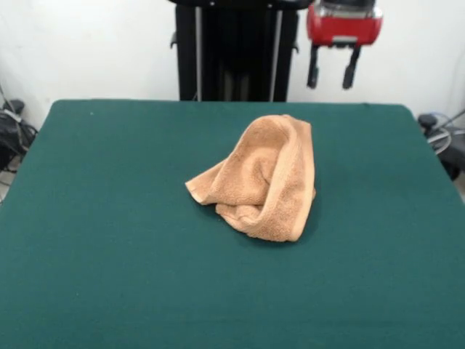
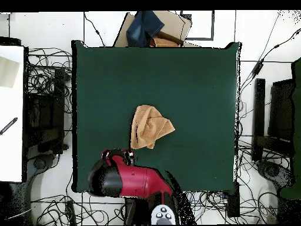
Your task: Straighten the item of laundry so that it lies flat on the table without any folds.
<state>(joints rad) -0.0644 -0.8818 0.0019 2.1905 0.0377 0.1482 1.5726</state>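
Observation:
The tan terry towel [image 1: 263, 179] lies crumpled in a folded heap near the middle of the dark green table [image 1: 109, 240]. It also shows in the overhead view [image 2: 149, 127] on the table [image 2: 194, 88]. My gripper [image 1: 332, 76] hangs above the table's far edge, behind and right of the towel and well clear of it. Its two black fingers [image 1: 313, 73] stand apart and hold nothing. In the overhead view the red arm's head [image 2: 117, 158] sits just below the towel, near the table's bottom edge.
The black pedestal [image 1: 234, 51] stands behind the table's far edge. Cables and dark equipment [image 2: 47, 118] lie on the floor around the table. A cardboard box with blue cloth [image 2: 154, 28] sits beyond the table's top edge in the overhead view.

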